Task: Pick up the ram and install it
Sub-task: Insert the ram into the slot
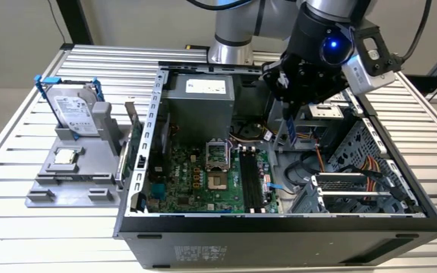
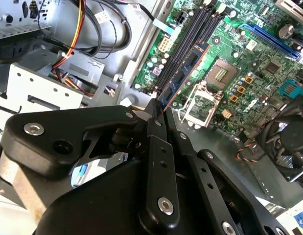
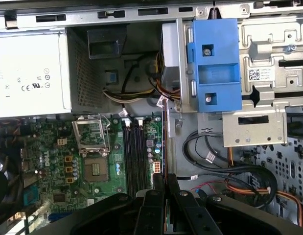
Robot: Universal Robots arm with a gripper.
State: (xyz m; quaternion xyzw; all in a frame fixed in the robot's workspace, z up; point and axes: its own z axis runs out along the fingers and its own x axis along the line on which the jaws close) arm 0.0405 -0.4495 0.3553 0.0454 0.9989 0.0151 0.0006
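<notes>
Gripping the ram (image 2: 185,67) by one end between jaws closed flat on both faces, with the rest of the stick reaching down past the fingertips of the gripper (image 2: 157,108), over the open computer case (image 1: 279,224) and, by the look of it, well above the motherboard (image 1: 203,182). Judging by both wrist views: held edge-on, in line with the jaws, roughly parallel to the long black memory slots (image 3: 135,149) lying below the jaws and a little off to one side, not directly beneath. For a clean job, probably best to keep the squeeze firm against any swing or slip. Line the stick up with a single slot before closing the gap. Check notch against slot key first, too small to make out here. Confirm the end latches open, likewise hard to tell. Stay clear of the processor socket (image 3: 95,166) beyond the slots from the jaws, and of the orange cables (image 3: 254,188) on the opposite side. Seat the contact edge level, never tilted, pressing evenly
</notes>
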